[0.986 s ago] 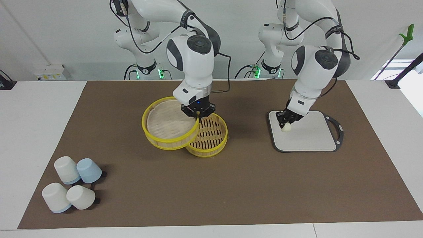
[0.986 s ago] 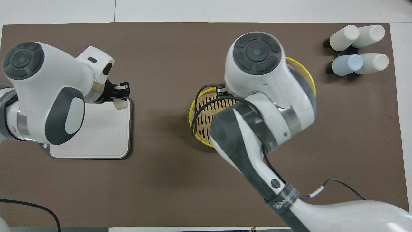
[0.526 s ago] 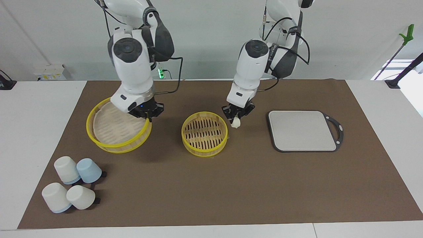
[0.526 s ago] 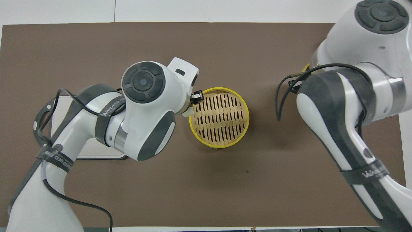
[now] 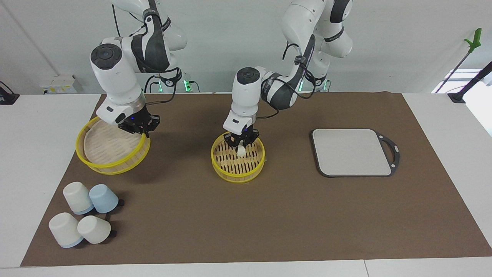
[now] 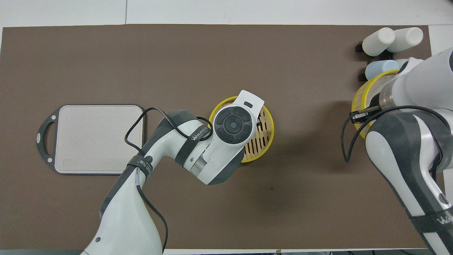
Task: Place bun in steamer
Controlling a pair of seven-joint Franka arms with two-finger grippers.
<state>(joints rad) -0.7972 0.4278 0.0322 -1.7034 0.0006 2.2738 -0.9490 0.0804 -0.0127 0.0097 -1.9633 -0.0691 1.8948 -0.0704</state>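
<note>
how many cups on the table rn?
4, all upturned in one cluster at the right arm's end of the table: two white with pale blue rims, one pale blue, one white. The overhead view hides part of them.

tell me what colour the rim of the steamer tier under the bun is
Bright yellow; the steamer rim shows best in the facing view.
</note>
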